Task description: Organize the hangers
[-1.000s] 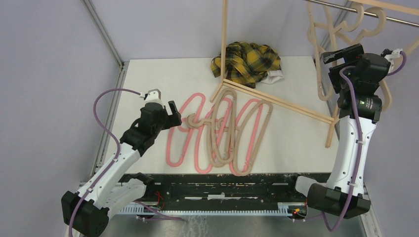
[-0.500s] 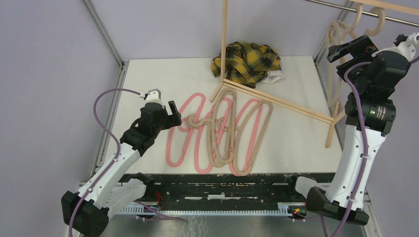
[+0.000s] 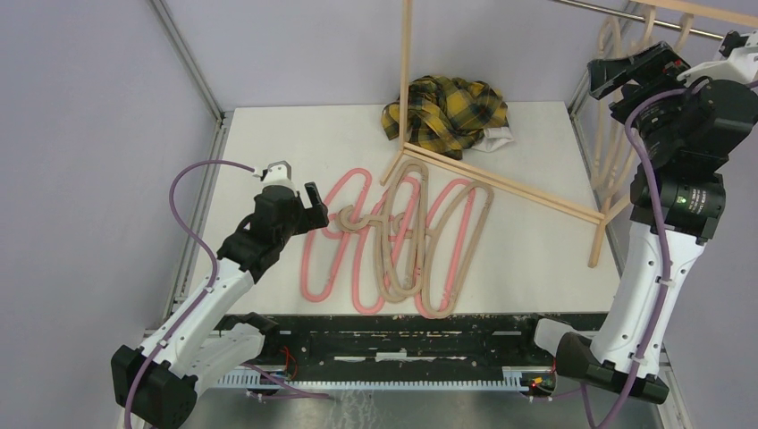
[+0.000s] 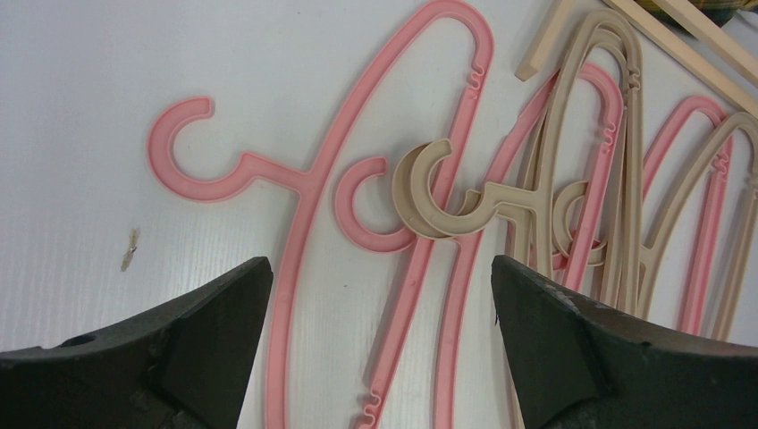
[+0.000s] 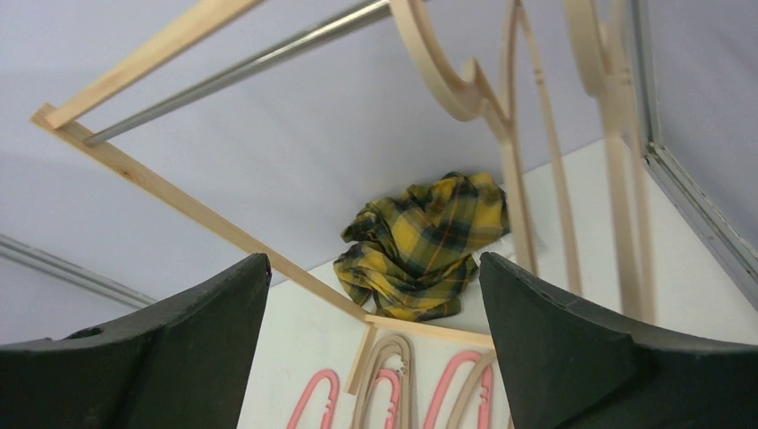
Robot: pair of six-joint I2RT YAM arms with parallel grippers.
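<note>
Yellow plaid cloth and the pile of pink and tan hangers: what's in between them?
The bottom bar of the light wooden rack runs slantwise between the crumpled yellow-black plaid cloth and the pink and tan hangers. The top external view shows it best.

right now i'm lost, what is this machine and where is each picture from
Two robot arms stand at the near edge of a table. The wide picture looks down from above; the other two come from wrist cameras, with each arm's fingers at the bottom. On the table lies a pile of pink and tan hangers, by a wooden rack and a plaid cloth. More tan hangers hang from the rack's rail. The left tool hovers open by the pile, the right tool open near the rail. Neither holds anything.
</note>
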